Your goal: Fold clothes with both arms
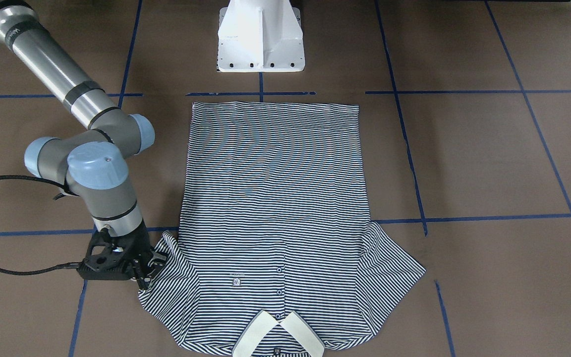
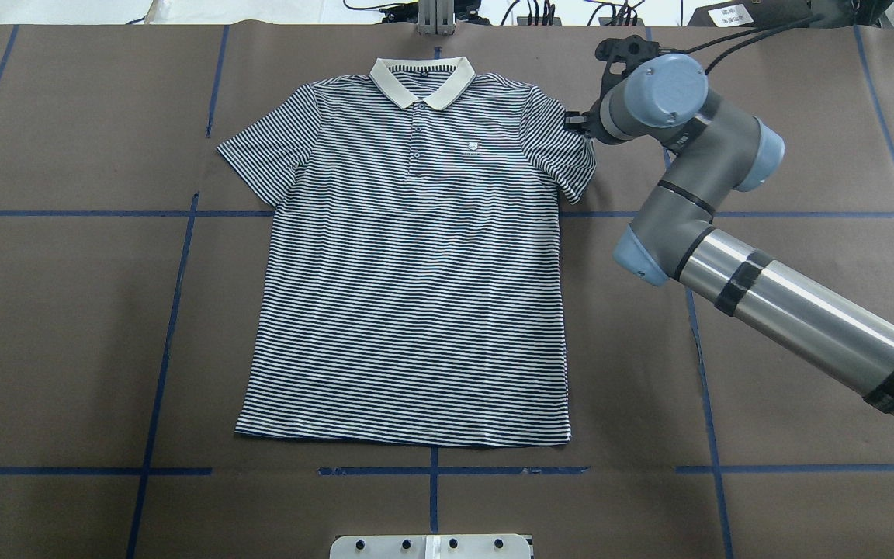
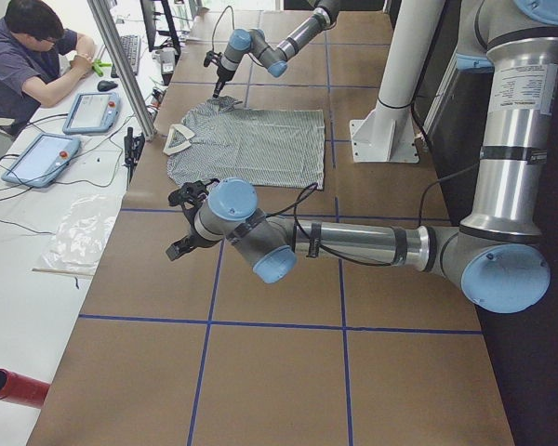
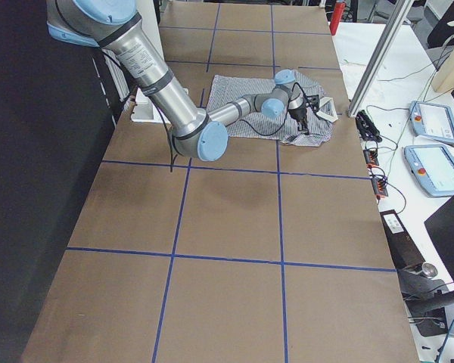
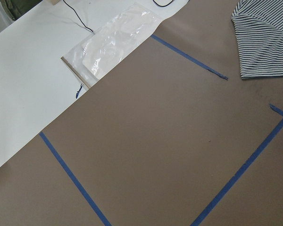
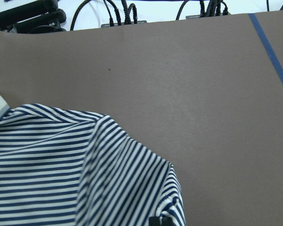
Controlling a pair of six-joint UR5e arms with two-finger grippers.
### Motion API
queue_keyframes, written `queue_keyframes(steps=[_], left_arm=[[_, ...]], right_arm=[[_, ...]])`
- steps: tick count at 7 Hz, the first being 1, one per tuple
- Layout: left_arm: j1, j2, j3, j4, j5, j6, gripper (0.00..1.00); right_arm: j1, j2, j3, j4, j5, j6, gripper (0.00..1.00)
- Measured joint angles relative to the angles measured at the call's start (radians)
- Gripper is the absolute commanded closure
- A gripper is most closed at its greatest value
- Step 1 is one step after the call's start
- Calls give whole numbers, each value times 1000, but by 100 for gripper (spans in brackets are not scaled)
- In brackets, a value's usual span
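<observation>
I see the striped polo shirt (image 2: 408, 272) lying flat and face up in the middle of the table (image 2: 67, 310). Its white collar (image 2: 422, 78) points away from the robot's base and its hem is nearest the white pedestal (image 1: 260, 34). Both short sleeves are spread out to the sides. The button placket and small chest logo (image 2: 472, 146) are showing.

My right arm (image 2: 765, 303) reaches across the table to the sleeve on the robot's right (image 2: 567, 155). The right gripper (image 1: 149, 270) is low at that sleeve's outer hem. In the right wrist view one dark fingertip (image 6: 160, 220) sits right at the striped hem, touching it. The fingers are clenched on the cloth.

My left arm (image 3: 353, 243) stretches out high over bare brown table, well apart from the shirt on the robot's left side. The left gripper (image 3: 177, 223) shows only in the side view, so I cannot tell the state of its fingers. Its wrist camera looks down on blue tape lines (image 5: 240, 172), a corner of the other sleeve (image 5: 266, 42) and a clear plastic bag (image 5: 113, 42) at the table's edge.

An operator (image 3: 33, 56) sits at the bench beyond.
</observation>
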Motion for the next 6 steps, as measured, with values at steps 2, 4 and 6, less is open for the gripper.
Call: queue_keyframes(steps=[2,4,6], left_arm=[[0,0,1,-1,0,0,0],[0,1,0,-1,-1,0,0],[0,2,0,-1,-1,0,0]], right_arm=[[-61,94,-72,-51,-101,110,100],[-82,135,-112,-52,-120,128,100],[-95,148,-119,-50,-122,129,0]])
